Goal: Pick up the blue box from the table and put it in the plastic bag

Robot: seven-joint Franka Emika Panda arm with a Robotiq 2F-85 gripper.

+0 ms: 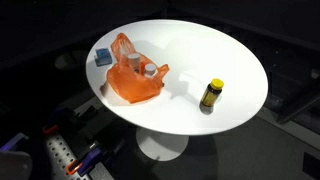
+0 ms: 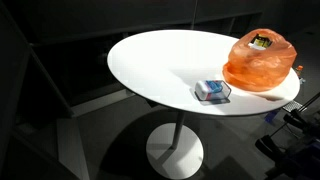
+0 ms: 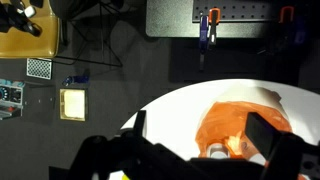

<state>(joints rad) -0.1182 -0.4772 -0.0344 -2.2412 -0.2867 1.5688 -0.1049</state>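
The blue box (image 1: 103, 57) lies flat on the white round table (image 1: 220, 50), a small gap away from the orange plastic bag (image 1: 135, 78). In both exterior views the box (image 2: 212, 91) sits outside the bag (image 2: 260, 62), near the table's edge. The bag holds some small items, partly visible through the plastic. The arm does not show in either exterior view. In the wrist view my gripper (image 3: 200, 128) is open and empty, high above the table (image 3: 170, 110), with the bag (image 3: 235, 132) between and below the fingers. The blue box is out of the wrist view.
A dark bottle with a yellow cap (image 1: 211, 94) stands on the table, apart from the bag. Dark floor surrounds the table. A tool rack (image 3: 200, 18) and small boxes (image 3: 72, 103) lie on the floor beyond the table's edge.
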